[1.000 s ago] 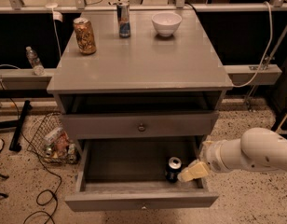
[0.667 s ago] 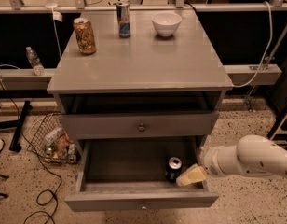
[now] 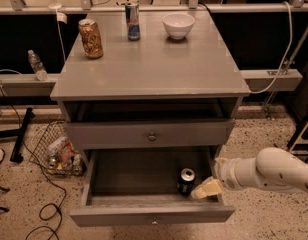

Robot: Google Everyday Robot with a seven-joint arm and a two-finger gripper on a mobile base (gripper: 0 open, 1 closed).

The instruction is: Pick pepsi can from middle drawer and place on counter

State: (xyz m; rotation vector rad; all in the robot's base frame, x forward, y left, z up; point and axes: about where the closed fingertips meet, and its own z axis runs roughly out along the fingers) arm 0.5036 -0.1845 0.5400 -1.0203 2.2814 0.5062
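Hanging low at the desk's front right corner, the gripper (image 3: 206,189) sits inside the open middle drawer (image 3: 149,215), carried by the white arm (image 3: 269,173) that comes in over the drawer's right edge. The pepsi can (image 3: 186,180) stands upright on the drawer floor near the front right corner, its silver top showing. The gripper's yellowish tip lies just beside the can on its right, very close or touching; I cannot tell which. Whether the gripper is spread or closed cannot be told from this view, and nothing shows the can lifted off the drawer floor.

By my reading, the step in hand is the approach and grasp: the can is not yet secured and the lift has not begun. The next move calls for getting the gripper squarely around the can's body, closing firmly, and raising it straight up. It must clear the drawer's front wall and right side. It must also pass the closed upper drawer front (image 3: 152,134), which overhangs the back of the open drawer.

The can then has to travel up past the overhanging front edge to the counter (image 3: 159,64). The front half and right side of that surface are bare. An orange-gold can (image 3: 91,38) stands near the back left corner, with a slim blue-and-silver can (image 3: 133,21) and a white bowl (image 3: 178,25) along the back edge.
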